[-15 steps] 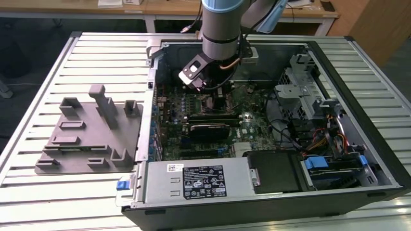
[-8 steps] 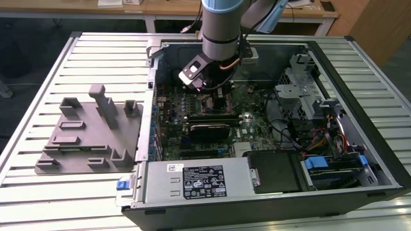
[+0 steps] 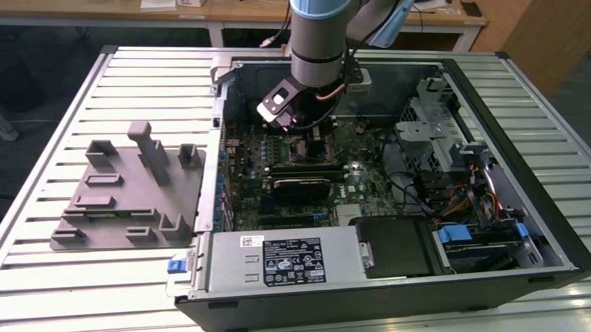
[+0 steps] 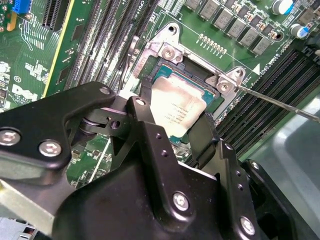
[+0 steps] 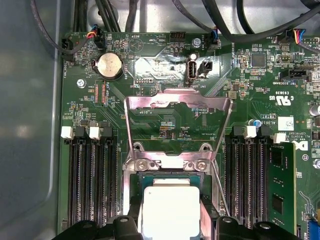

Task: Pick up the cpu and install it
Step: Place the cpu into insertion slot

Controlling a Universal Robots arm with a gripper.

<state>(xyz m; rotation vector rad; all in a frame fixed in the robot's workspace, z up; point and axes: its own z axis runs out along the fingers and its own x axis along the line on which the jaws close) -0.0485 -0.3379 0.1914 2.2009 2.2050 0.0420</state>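
Your arm (image 3: pixel 319 41) reaches down into the open case (image 3: pixel 554 214), which lies on the slatted desk (image 3: pixel 138 90). In the exterior view, the grey fixture (image 3: pixel 129 200) sits on the desk just beside the case, on that view's left, well apart from the arm.

Your end effector (image 4: pixel 175 112) is closed on the cpu (image 4: pixel 177 102). In both wrist views, its black fingers (image 4: pixel 145 110) press against two opposite edges of the chip, and the silver top is bare between them.

The cpu is directly over the socket (image 4: pixel 197 75) on the motherboard (image 5: pixel 150 60), with its edges lined up with the socket's frame. You cannot tell whether it is fully seated or held just above the contacts.

In the first wrist view, the metal load plate (image 5: pixel 177 112) is swung open, away from the socket and clear of the chip. It is hinged at the socket's edge by two screws. A thin lever (image 4: pixel 280 102) runs out from one corner of the socket.

Memory slots (image 5: pixel 92 185) flank the socket on both sides. A coin cell (image 5: pixel 109 65) sits on the board beyond the load plate.
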